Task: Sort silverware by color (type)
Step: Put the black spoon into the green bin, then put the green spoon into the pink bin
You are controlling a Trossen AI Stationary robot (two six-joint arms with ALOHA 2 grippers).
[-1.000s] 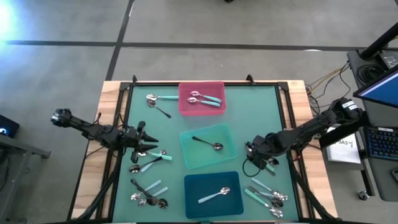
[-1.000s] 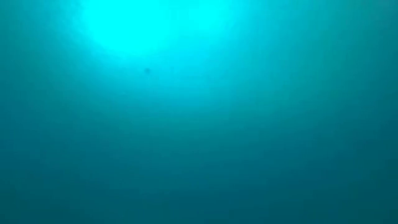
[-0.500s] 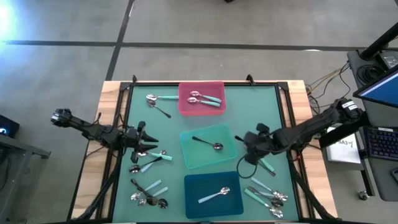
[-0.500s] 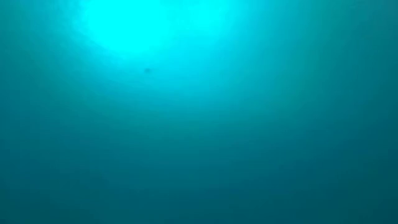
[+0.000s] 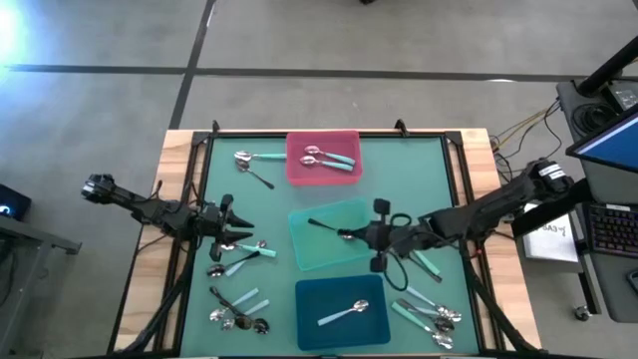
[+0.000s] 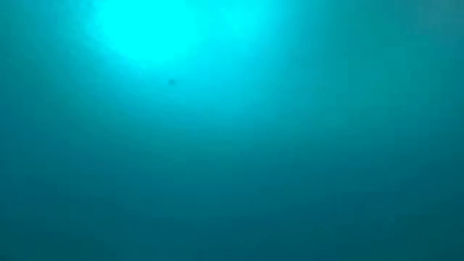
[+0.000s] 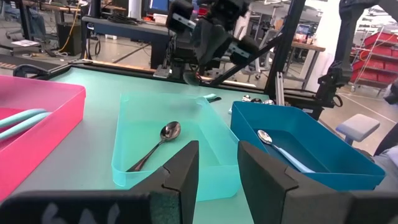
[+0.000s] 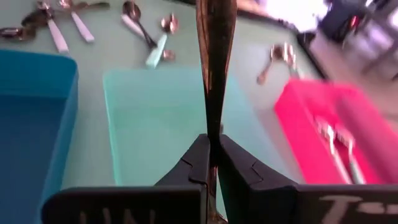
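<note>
While low view blank, right claw (image 8: 212, 163) pinching dark spoon (image 8: 214, 56)

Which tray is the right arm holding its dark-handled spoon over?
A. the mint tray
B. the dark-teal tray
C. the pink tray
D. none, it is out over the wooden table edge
A: in the high view the right tool sits above the right rim of the mint tray, and its wrist view shows the dark-handled spoon pinched upright with that tray beneath.
</note>
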